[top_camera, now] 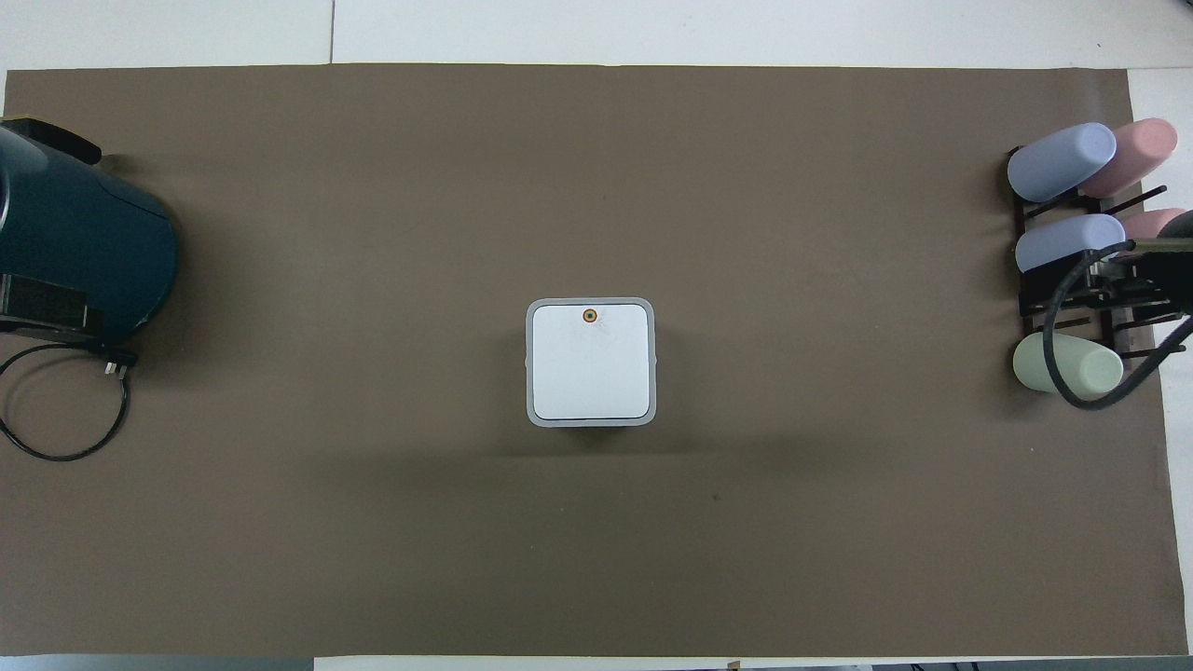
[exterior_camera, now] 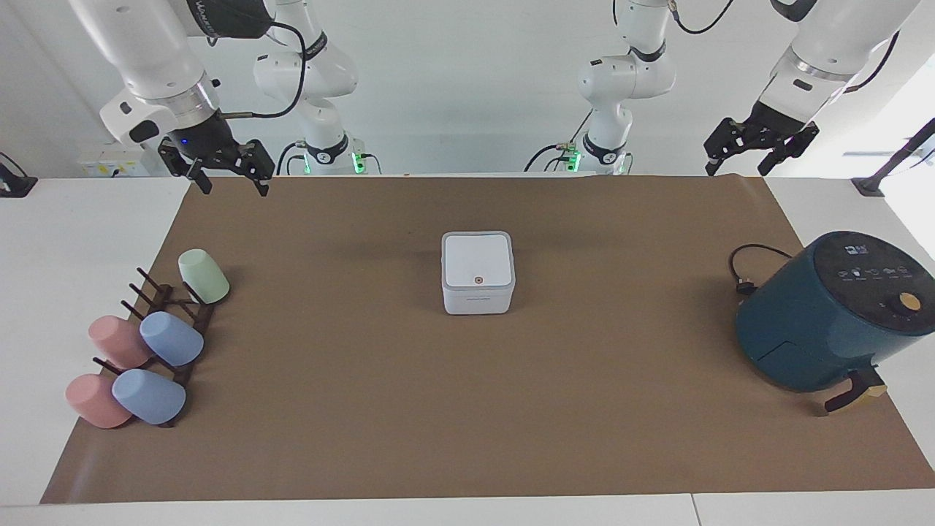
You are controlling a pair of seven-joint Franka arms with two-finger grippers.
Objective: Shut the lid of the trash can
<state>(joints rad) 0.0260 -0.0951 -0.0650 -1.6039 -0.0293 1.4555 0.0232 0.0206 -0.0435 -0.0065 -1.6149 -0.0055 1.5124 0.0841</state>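
The small white trash can (exterior_camera: 478, 292) stands at the middle of the brown mat and also shows in the overhead view (top_camera: 591, 417). Its white lid (exterior_camera: 477, 261) lies flat on top, shut, with the orange-ringed dot (top_camera: 590, 316) on the side farther from the robots. My left gripper (exterior_camera: 738, 166) hangs open and empty in the air over the mat's edge at the left arm's end, well away from the can. My right gripper (exterior_camera: 234, 188) hangs open and empty over the mat's corner at the right arm's end and waits.
A dark teal air fryer (exterior_camera: 833, 314) with a black cable (exterior_camera: 745, 267) stands at the left arm's end. A dark rack (exterior_camera: 175, 321) holding several pastel cups (top_camera: 1062, 163) lies at the right arm's end.
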